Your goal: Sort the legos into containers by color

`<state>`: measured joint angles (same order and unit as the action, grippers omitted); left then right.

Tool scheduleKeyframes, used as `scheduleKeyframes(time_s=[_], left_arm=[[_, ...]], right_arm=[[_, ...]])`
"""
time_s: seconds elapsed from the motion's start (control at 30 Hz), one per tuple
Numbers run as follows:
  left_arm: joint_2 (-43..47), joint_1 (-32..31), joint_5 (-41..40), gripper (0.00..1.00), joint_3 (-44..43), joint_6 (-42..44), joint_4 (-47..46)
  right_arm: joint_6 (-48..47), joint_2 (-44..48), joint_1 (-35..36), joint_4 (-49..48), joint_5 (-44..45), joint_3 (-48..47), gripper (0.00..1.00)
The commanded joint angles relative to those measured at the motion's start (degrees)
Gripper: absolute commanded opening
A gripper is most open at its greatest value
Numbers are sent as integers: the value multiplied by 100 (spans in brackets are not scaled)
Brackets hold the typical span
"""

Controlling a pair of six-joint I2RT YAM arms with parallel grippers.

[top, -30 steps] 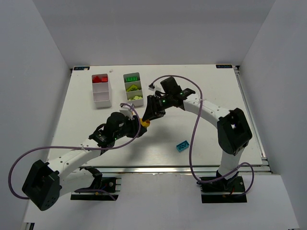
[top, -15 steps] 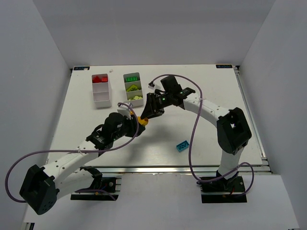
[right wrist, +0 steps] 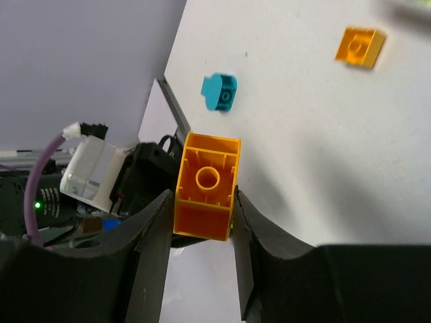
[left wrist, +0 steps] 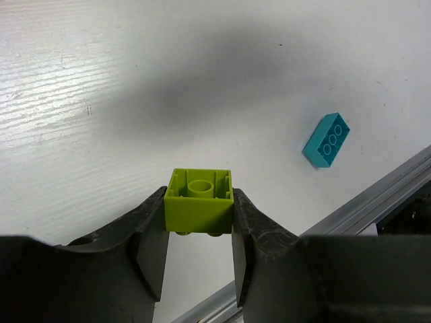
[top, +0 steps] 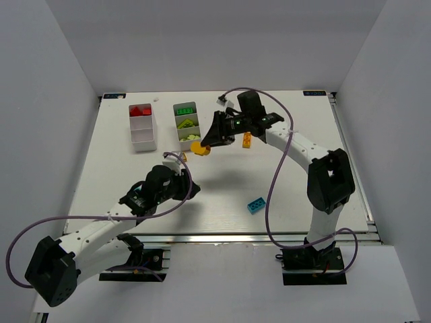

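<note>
The left gripper was closed on a lime-yellow brick, a small glossy square block pinched on two opposite sides by the matte black fingers. Its hollow underside, with one round tube in the middle, faced the wrist camera. It hung above the surface, a white board with faint streaked grooves.

The right gripper was clamped on an orange brick, an oblong smooth plastic block, also hollow side up to its camera with a single tube inside. In the top view it hung just beside the near end of the right tray.

Several bricks lay loose on the surface. One was a flat orange oblong near the right arm. Another was a cyan oblong with round studs on top, lying towards the near edge and well apart from both trays.

Both trays were white, thin-walled plastic rectangles, each split into three square compartments in a row, standing side by side at the far left. The left tray held red bricks in its far compartment. The right tray held dark green bricks in its far compartment and lime-yellow ones in the middle and near compartments.
</note>
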<state>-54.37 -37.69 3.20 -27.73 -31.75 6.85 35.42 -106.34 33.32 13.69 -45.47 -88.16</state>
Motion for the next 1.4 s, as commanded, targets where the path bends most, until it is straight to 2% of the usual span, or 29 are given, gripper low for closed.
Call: scheduleKeyframes(time_s=[0.0, 0.17, 0.27, 0.4, 0.57, 0.9, 1.03, 1.37], left_arm=[[277, -28, -161, 12, -153, -129, 166], [410, 33, -855, 15, -908, -367, 790], [121, 252, -1067, 18, -1629, -464, 1195], [-635, 789, -778, 17, -2586, -525, 1520], [-1854, 1307, -891, 20, -3482, -543, 1775], [-3851, 1449, -1348, 23, -5294, 89, 1987], [-4291, 1484, -1620, 24, -5682, 239, 1987], [-5180, 1554, -1876, 34, -6280, 354, 1899]], right_arm=[[-402, -70, -62, -192, 72, -578, 0], [-1666, -71, -168, -384, 425, -826, 0], [-2038, 78, -291, -735, 688, -747, 0], [-2039, 175, -624, -1079, 856, -764, 0], [-1995, 377, -993, -1220, 882, -572, 0], [-2065, 949, -1240, -1308, 812, 123, 0], [-2057, 1002, -1293, -1308, 768, 220, 0], [-1969, 1089, -1328, -1466, 663, 396, 0]])
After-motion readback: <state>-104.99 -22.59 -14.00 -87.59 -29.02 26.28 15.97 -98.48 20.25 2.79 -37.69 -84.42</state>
